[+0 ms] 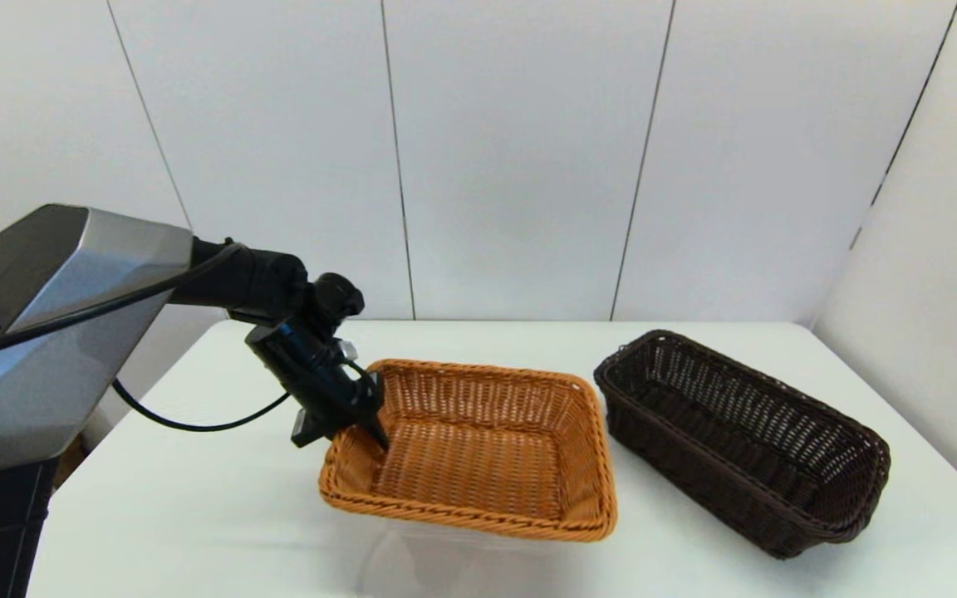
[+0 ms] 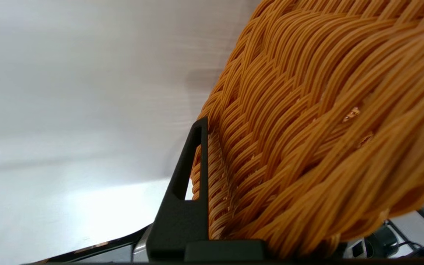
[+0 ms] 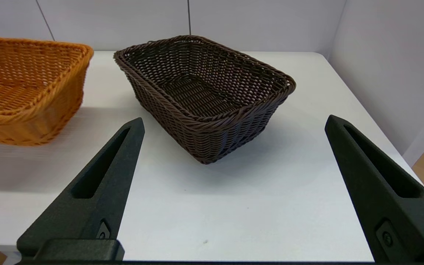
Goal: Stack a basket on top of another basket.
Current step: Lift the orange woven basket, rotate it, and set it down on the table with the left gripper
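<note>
White table [image 1: 196, 515], left gripper [image 1: 366, 432] clamping orange-tan basket [image 1: 478, 465] rim

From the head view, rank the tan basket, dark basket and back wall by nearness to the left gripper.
1. Tan basket: the left gripper is at its left rim.
2. Dark basket: to the right, beyond the tan one.
3. Back wall: behind the table.
</note>
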